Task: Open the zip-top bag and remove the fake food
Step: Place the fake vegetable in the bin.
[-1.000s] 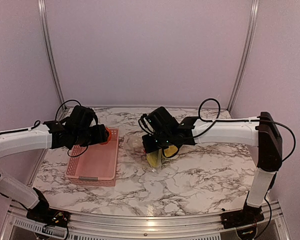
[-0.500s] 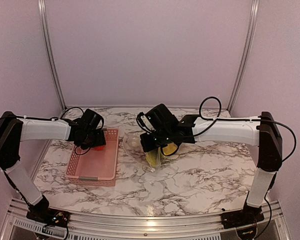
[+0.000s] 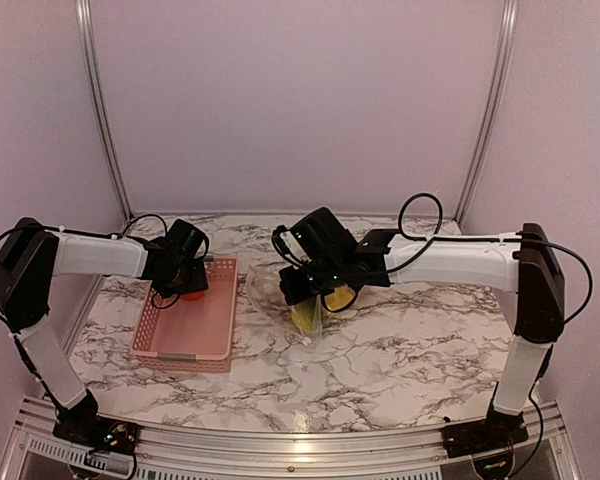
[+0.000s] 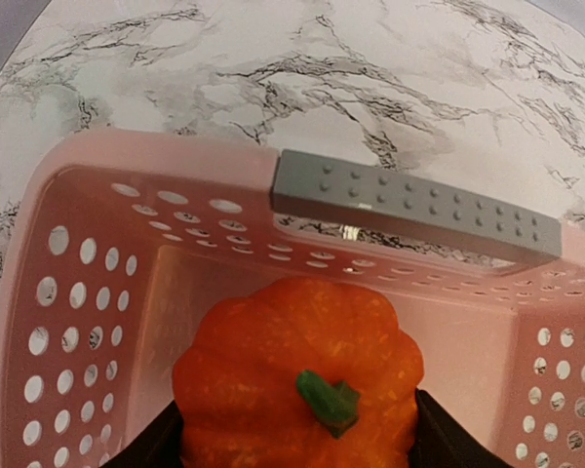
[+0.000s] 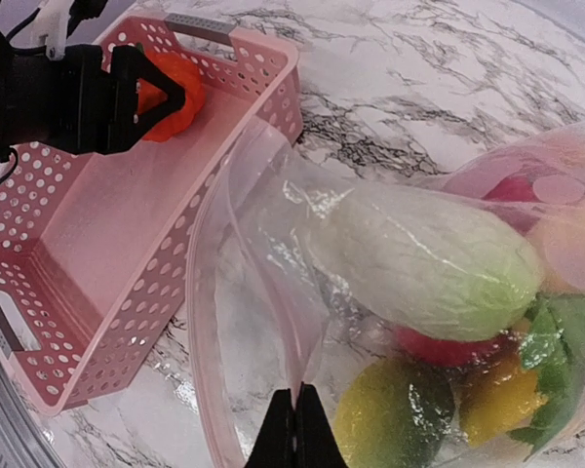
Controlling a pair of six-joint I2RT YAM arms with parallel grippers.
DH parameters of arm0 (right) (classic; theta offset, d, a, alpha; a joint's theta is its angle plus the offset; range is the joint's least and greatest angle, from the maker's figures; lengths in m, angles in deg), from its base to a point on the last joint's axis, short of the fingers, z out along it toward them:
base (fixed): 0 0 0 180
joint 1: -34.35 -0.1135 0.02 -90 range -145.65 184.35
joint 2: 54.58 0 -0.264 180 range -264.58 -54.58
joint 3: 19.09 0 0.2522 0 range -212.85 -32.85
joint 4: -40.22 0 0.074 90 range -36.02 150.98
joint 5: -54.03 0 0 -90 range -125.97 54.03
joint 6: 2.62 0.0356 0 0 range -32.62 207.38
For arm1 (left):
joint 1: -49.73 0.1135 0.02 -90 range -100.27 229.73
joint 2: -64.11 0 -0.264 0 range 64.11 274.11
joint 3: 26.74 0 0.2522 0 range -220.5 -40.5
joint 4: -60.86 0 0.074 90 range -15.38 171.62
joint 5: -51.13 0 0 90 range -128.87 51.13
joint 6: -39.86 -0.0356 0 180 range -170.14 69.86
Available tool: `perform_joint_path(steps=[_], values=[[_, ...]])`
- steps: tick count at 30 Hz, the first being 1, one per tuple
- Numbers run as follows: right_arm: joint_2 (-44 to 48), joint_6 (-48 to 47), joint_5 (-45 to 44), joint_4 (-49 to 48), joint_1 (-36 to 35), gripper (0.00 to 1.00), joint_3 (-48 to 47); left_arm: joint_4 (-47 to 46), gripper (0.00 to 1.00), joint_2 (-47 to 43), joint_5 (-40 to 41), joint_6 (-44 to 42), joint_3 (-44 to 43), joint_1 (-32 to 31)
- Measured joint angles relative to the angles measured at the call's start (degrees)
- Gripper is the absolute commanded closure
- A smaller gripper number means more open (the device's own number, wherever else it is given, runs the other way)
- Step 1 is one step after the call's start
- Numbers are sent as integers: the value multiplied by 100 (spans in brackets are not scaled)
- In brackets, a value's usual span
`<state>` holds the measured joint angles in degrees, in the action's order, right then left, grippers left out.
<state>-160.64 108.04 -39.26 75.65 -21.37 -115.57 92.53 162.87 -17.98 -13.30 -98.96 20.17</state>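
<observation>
The basket (image 3: 185,335) is lying on the table's (image 3: 400,370) left half, and the zip-top bag (image 5: 258,292) is lying just to its right, with its mouth facing it. The fake food (image 5: 419,258) is sitting inside the bag. The left gripper (image 3: 192,285) is holding a toy pumpkin (image 4: 297,375) over the basket's far end. The right gripper (image 5: 294,429) is pinching the rim of the bag's mouth.

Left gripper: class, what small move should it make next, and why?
Probably lower a little and open. The left gripper is shut on the orange pumpkin, which sits within the pink basket walls, over its floor. The right gripper pinches the zip-top bag at its rim.
</observation>
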Motion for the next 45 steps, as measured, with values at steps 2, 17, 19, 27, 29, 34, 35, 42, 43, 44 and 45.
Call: perform_joint_path(steps=[2, 17, 19, 27, 29, 34, 35, 42, 43, 44, 45], values=[[0, -13, 20, 2, 0, 100, -13, 4, 39, 24, 37, -7, -4, 13], [-173, -192, 109, 37, 0, 100, -374, 116, 13, 63, 170, -155, -192, 42], [-188, -199, 125, 46, 0, 100, -374, 146, 12, 48, 170, -173, -195, 42], [-280, -232, 149, 90, 0, 100, -428, 216, 10, -175, 164, -254, -195, 42], [-295, -234, 151, 116, 0, 100, -466, 234, 12, -293, 136, -278, -195, 42], [-337, -240, 160, 179, 0, 100, -564, 280, 20, -852, -179, -306, -190, -46], [-341, -240, 164, 179, 0, 100, -568, 278, 23, -1008, -260, -302, -188, -105], [-396, -240, 173, 264, 0, 100, -684, -70, 49, -1974, -1005, 109, 76, -909], [-396, -238, 173, 275, 0, 100, -697, -188, 52, -2006, -1113, 197, 136, -1034], [-400, -236, 170, 282, 0, 100, -721, -330, 55, -2004, -1228, 284, 190, -1158], [-400, -232, 170, 289, 0, 100, -743, -483, 57, -1978, -1344, 382, 251, -1263]])
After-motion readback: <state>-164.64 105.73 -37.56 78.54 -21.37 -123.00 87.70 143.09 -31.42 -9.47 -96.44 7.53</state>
